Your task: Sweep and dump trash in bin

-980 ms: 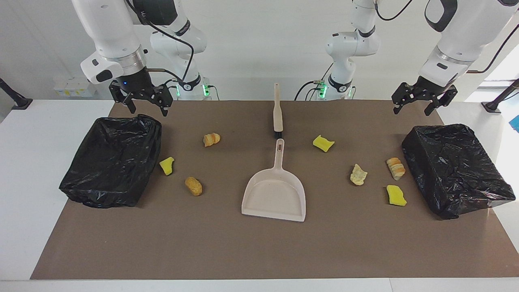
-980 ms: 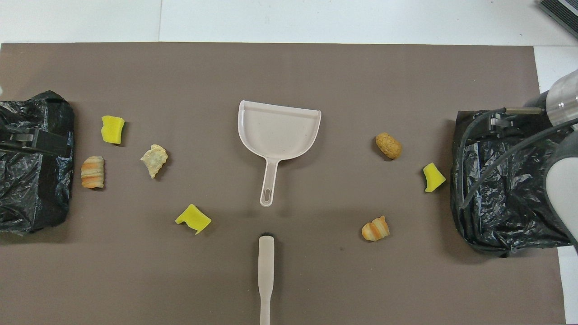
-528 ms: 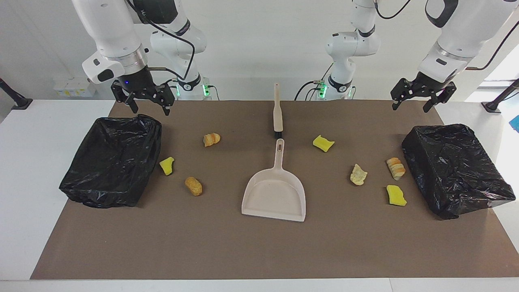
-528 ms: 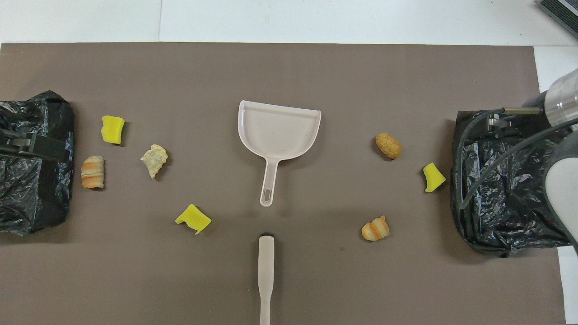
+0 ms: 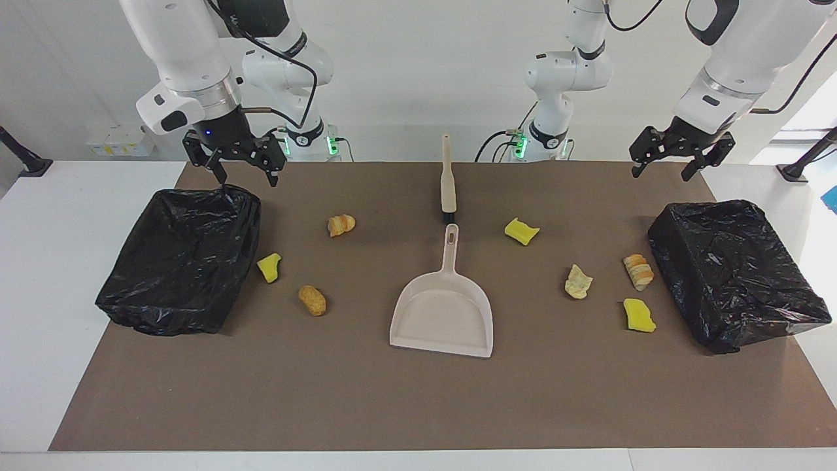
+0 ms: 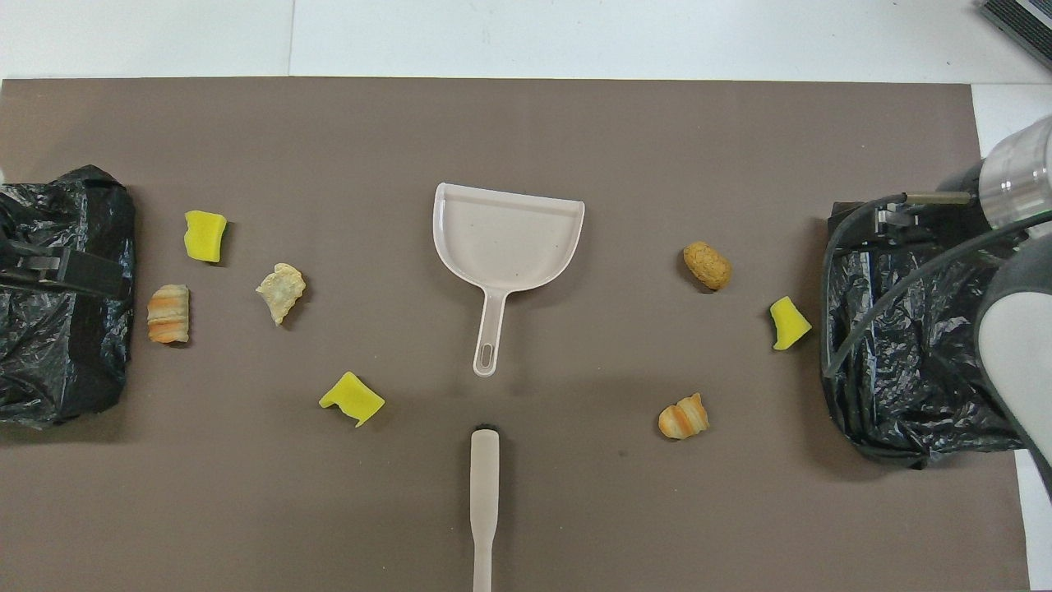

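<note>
Both arms have barely moved since a second ago, and nothing on the tabletop [image 5: 85,216] has moved. The right end effector [image 5: 243,167] hangs over the edge of the black bin [image 5: 183,261] at the right arm's end, at the side away from the robots. Its fingers are spread apart and hold nothing. The left end effector [image 5: 673,157] hangs over the brown mat [image 5: 418,405], close to the other black bin [image 5: 735,268] at the left arm's end. Its fingers are spread apart too, and they hold nothing.

The dustpan [image 5: 443,314] lies in the middle of the mat. Seen from above, its handle points to 6 o'clock, toward the robots. The brush [image 5: 448,180] lies just past the handle tip, at 6 o'clock from the dustpan, not touching it.

The trash is seven bits spread on the mat. From above, with the dustpan as the middle of the clock: a yellow wedge [image 6: 205,236], a striped bread lump [image 6: 168,313] and a pale lump [image 6: 281,291] lie near 9 o'clock, close to the left arm's bin. Another yellow wedge [image 6: 352,398] lies near 8 o'clock. A brown lump [image 6: 707,265] and a third yellow wedge [image 6: 789,323] lie near 3 o'clock, close to the right arm's bin. A second striped bread lump [image 6: 684,417] lies near 4 o'clock. None of the trash is in a bin or on the dustpan.
</note>
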Motion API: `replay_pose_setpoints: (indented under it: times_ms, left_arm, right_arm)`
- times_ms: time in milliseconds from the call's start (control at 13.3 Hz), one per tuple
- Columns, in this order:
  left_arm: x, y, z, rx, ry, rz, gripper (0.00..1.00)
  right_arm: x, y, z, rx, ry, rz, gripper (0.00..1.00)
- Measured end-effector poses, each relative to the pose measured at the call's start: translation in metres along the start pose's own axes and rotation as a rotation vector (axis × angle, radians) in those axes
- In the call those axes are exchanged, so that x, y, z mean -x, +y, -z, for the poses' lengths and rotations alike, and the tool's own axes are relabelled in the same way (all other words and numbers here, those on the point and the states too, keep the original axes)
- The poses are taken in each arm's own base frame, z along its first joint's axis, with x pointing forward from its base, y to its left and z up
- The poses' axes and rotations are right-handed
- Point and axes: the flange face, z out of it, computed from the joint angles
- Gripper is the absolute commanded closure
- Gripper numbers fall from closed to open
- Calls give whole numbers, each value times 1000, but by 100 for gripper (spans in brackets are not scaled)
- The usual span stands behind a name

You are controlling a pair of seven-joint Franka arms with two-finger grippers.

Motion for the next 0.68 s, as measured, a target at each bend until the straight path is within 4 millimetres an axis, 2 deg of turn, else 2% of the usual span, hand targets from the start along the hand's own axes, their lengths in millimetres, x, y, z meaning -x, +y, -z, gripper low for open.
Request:
replay_pose_setpoints:
  times_ms: [452, 603, 678]
  left_arm:
    - [3, 8, -6, 3, -15, -13, 0]
    - [5, 18, -12, 4, -29, -32, 0]
    - [6, 25, -17, 9, -39, -43, 0]
  right_arm:
    - [-6, -64, -26, -10, 14, 21, 0]
    - [-6, -91, -36, -11, 26, 10, 0]
    - [-8, -106, -47, -8, 26, -4, 0]
